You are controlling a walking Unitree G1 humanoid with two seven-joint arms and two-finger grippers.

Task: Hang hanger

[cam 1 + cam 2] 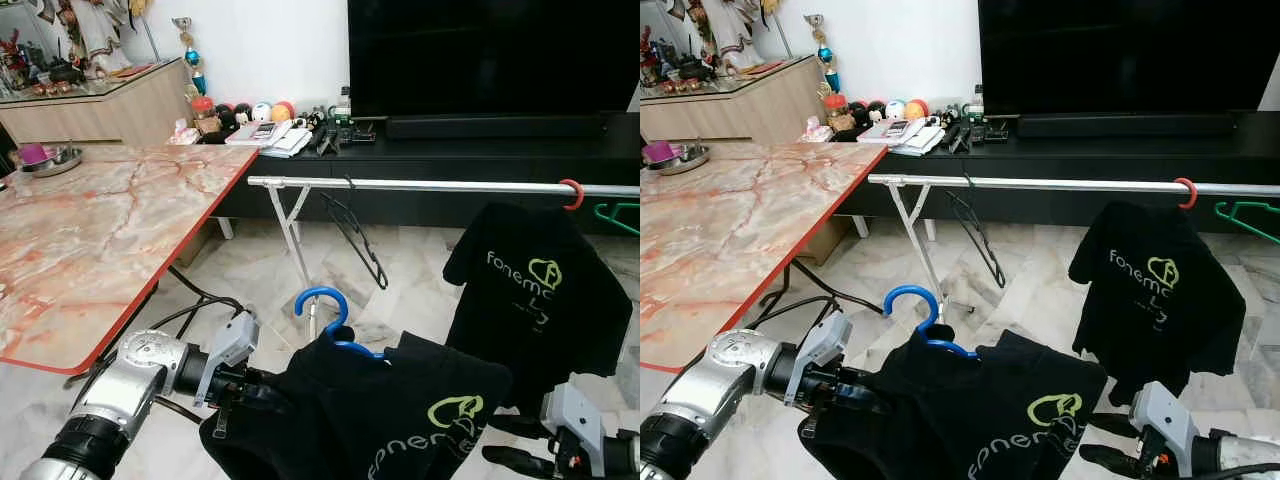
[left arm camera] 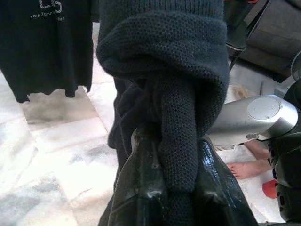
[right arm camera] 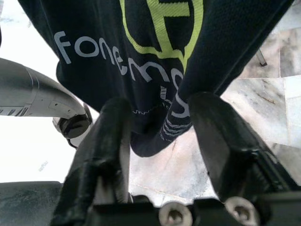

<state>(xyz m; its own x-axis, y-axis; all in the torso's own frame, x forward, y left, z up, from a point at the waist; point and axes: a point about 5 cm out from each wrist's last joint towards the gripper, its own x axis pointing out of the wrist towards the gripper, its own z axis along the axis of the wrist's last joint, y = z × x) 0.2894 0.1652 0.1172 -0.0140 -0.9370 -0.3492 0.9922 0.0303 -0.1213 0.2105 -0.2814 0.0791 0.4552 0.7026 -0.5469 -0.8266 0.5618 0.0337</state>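
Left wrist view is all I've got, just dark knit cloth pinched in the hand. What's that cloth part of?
Observer: A black shirt on a blue hanger, held low in front of the robot by the left hand.
Operator: Where does the hanger need to go?
Observer: A metal rail runs across above it; the blue hook sits below the rail, not yet on it.
Operator: Anything on that rail?
Observer: A matching black shirt hangs from a red hanger near its right end.
Operator: And the right hand?
Observer: The right hand is open, just right of the shirt.
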